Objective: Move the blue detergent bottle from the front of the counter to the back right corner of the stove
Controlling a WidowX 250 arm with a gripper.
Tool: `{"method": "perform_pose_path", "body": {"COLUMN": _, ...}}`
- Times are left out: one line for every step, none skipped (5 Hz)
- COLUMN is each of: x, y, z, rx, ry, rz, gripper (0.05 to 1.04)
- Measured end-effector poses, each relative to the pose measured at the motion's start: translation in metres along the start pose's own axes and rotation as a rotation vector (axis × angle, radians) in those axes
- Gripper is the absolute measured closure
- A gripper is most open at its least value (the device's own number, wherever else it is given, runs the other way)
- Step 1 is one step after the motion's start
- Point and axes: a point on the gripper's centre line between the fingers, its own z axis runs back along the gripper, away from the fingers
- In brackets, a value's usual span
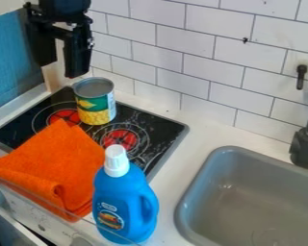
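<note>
Above the far left corner of the stove top (pixel 161 126), a black gripper (pixel 60 68), released, with two fingers apart. Nearest to it, upright on the rear part of the stove top, a can (pixel 96 104) with a green-and-yellow label and a bare metal lid. Across the near left part of the stove top, a rumpled orange cloth (pixel 60 166), folded over itself and partly covering the black surface. Just beside the near right end of the stove top, a blue bottle (pixel 125 204), standing upright under a white cap (pixel 116 161). To the right of the stove top, a gray sink (pixel 259 202) and a black faucet (pixel 305 144); behind the stove top, a white tiled wall (pixel 182 53).
</note>
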Motion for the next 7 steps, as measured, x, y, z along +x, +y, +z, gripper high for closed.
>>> {"method": "perform_pose_path", "body": {"x": -0.002, "y": -0.002, "z": -0.011, "rx": -0.014, "ry": 0.031, "rz": -0.001, "gripper": 0.083}}
{"method": "perform_pose_path", "body": {"x": -0.022, "y": -0.02, "z": -0.003, "rx": -0.014, "ry": -0.043, "rz": -0.001, "gripper": 0.083}}
{"method": "perform_pose_path", "body": {"x": -0.038, "y": -0.044, "z": 0.011, "rx": 0.001, "ry": -0.159, "rz": -0.032, "gripper": 0.083}}
{"method": "perform_pose_path", "body": {"x": -0.049, "y": -0.067, "z": 0.009, "rx": 0.038, "ry": -0.127, "rz": -0.107, "gripper": 0.083}}
{"method": "perform_pose_path", "body": {"x": -0.056, "y": -0.082, "z": 0.003, "rx": 0.024, "ry": -0.111, "rz": -0.134, "gripper": 0.083}}
{"method": "perform_pose_path", "body": {"x": -0.053, "y": -0.107, "z": -0.002, "rx": -0.012, "ry": -0.089, "rz": -0.17, "gripper": 0.083}}
{"method": "perform_pose_path", "body": {"x": -0.056, "y": -0.111, "z": -0.007, "rx": -0.041, "ry": -0.074, "rz": -0.149, "gripper": 0.083}}
